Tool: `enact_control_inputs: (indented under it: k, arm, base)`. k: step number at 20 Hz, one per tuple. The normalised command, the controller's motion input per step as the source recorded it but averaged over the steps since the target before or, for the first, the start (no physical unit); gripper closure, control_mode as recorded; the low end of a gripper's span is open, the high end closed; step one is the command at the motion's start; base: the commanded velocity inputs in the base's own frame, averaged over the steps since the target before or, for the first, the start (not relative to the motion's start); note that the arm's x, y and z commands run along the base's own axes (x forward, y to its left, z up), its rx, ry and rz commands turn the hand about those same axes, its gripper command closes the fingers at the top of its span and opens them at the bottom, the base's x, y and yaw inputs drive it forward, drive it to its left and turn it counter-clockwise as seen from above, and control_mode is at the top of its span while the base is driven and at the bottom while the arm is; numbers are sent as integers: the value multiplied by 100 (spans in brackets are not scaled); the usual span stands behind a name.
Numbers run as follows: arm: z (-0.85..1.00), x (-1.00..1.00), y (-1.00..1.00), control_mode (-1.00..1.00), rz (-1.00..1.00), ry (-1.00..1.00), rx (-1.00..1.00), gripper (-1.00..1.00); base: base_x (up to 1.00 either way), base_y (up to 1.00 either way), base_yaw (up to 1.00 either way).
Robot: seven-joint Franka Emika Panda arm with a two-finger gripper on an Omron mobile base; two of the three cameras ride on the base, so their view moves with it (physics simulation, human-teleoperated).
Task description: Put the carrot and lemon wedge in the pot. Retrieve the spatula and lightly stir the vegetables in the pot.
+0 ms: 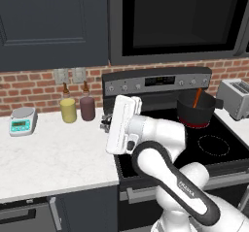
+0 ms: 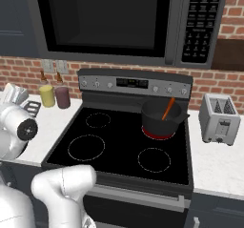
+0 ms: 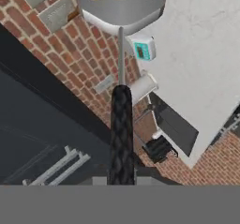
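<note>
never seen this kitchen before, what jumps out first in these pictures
The black pot on the stove's back right burner, glowing red beneath, with the orange carrot leaning out of it. Then the spatula, slotted head outward, its black handle running down into the gripper in the hand view.

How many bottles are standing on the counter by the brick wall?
2. The yellow bottle stands left of the dark purple bottle, side by side against the brick wall, between the scale and the stove. None seem hidden.
</note>
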Motion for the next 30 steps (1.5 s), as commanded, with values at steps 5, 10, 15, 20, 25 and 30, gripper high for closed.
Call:
enact_control_inputs:
  k: [5, 10, 15, 20, 25, 30]
  arm:
    - [48, -9, -49, -100, -34, 43, 25, 100]
    - [25, 0, -55, -100, -33, 42, 22, 100]
    - [2, -4, -29, -100, -21, 23, 23, 100]
    - [0, -36, -10, -100, -12, 4, 18, 100]
    - [0, -35, 0, -100, -11, 0, 8, 100]
    - [0, -5, -6, 100, -7, 0, 0, 100]
  base:
    - [0, 0, 0]
    - [0, 0, 0]
    - [0, 0, 0]
    - [0, 0, 0]
    - [0, 0, 0]
    - [0, -14, -6]
